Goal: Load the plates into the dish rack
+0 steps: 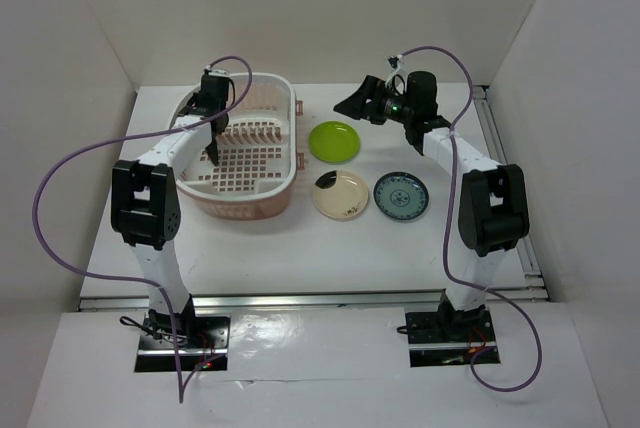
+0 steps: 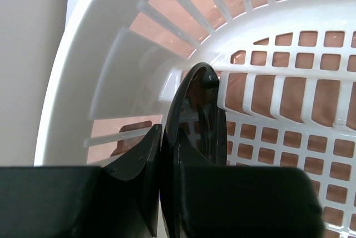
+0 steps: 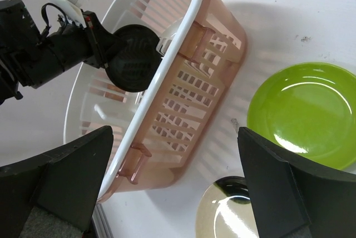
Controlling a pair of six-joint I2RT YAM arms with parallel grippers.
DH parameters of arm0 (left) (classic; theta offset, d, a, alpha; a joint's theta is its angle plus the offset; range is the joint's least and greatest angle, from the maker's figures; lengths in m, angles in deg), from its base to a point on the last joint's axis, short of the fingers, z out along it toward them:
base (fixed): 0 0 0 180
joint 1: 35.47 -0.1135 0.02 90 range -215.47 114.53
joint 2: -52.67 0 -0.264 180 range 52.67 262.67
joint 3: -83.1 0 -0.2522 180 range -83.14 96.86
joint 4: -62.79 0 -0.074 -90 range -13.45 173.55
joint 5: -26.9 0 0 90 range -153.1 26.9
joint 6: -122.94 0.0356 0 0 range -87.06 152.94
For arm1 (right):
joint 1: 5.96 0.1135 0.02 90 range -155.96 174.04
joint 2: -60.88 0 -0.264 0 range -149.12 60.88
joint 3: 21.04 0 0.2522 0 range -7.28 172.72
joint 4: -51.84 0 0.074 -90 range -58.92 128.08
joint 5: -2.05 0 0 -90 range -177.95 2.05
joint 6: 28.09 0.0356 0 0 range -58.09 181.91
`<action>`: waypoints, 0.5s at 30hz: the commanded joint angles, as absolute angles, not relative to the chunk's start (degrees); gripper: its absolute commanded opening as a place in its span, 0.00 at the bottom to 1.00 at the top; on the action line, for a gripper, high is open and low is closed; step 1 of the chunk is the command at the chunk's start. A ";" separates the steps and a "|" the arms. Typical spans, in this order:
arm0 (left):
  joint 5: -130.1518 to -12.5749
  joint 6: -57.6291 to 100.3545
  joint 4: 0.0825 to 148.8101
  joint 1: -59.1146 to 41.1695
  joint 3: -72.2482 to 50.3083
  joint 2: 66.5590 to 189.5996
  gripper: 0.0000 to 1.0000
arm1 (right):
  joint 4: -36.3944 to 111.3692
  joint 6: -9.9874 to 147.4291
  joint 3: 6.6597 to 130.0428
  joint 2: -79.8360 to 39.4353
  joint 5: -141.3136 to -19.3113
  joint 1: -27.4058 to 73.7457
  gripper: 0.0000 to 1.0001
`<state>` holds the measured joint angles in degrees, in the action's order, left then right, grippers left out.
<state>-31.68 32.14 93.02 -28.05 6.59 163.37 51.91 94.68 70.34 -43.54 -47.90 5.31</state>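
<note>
Inside the pale pink plastic oval dish rack (image 1: pixel 250 204), at the desk's (image 1: pixel 300 248) 10 o'clock corner in the overhead view, the left pincer (image 2: pixel 167 143) is clamped on the rim of the glossy black round plate (image 2: pixel 192 110). It holds the plate on edge above the lattice floor. Seen from above, the plate's edge runs along the 12-to-6 line, and the row of upright dividers (image 1: pixel 255 135) stands just beside it at its 3 o'clock. The slotting move appears to turn on that short sideways gap, with the plate seemingly already parallel to the slots.

Three plates lie flat on the desk outside the rack. The lime green round plate (image 1: pixel 334 141) sits just beside the rack's 3 o'clock end, and the cream round plate with a dark rim mark (image 1: pixel 340 194) is at its 6 o'clock. The blue-green patterned round plate (image 1: pixel 401 195) lies at the cream one's 3 o'clock.

The right pincer (image 1: pixel 352 106) hangs wide open and empty at the green plate's 1 o'clock, the nearer arm to all three.

No brand, label or writing can be read.
</note>
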 commanded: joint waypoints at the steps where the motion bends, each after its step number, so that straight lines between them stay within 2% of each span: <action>1: -31.11 35.39 90.35 -28.26 6.60 160.78 0.00 | 54.96 94.87 72.08 -43.36 -46.73 5.73 1.00; 7: -31.20 37.34 89.12 -28.26 6.07 160.78 0.00 | 55.49 95.39 71.56 -43.36 -46.73 5.73 1.00; 15: -30.67 36.63 91.66 -28.26 12.30 163.85 0.00 | 55.49 95.39 70.42 -42.83 -46.73 5.73 1.00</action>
<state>-31.79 35.93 92.91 -28.05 8.17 163.63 52.19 95.31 70.34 -43.54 -47.57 5.31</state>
